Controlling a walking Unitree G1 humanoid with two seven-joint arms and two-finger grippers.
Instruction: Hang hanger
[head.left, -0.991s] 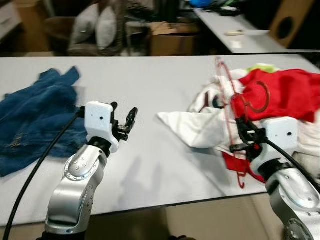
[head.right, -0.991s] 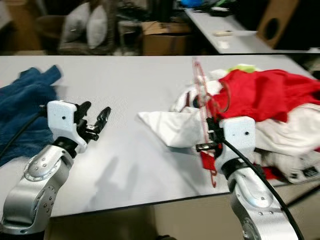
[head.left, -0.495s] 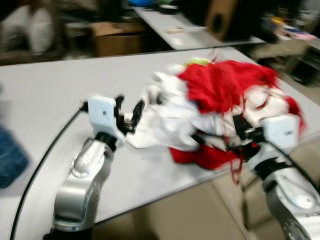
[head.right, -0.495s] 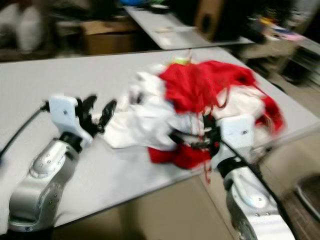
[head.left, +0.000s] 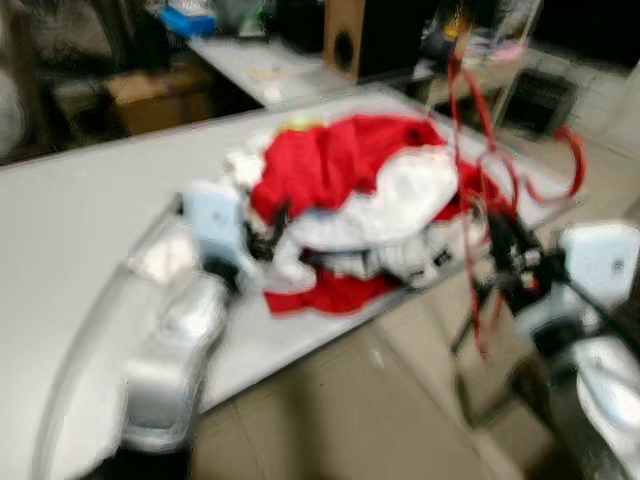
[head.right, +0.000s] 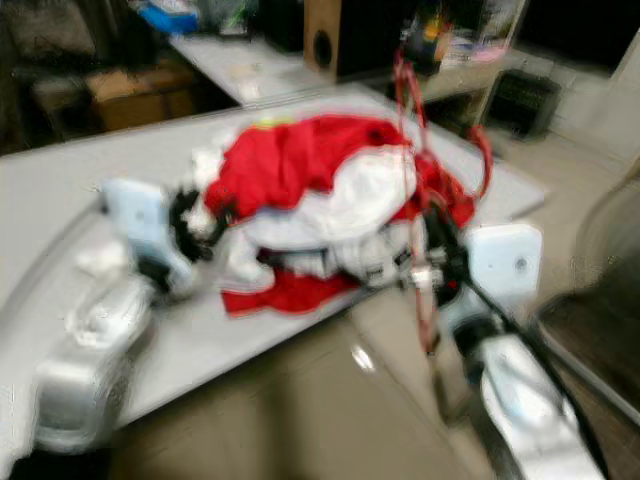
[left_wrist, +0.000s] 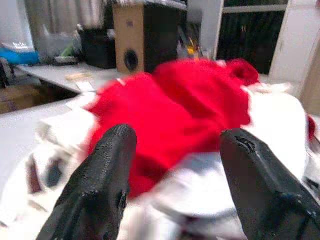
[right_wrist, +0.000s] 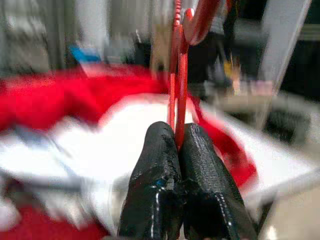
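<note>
The right gripper (right_wrist: 177, 150) was clamped on the thin red plastic hanger (head.left: 470, 180), held upright off the grey table's (head.left: 80, 200) corner, beside the heap of red and white clothes (head.left: 360, 200). The left gripper (left_wrist: 175, 165) hovered unclenched over that heap. Judging by this, the pick-up was done; hanging remained (no rail was visible).
</note>
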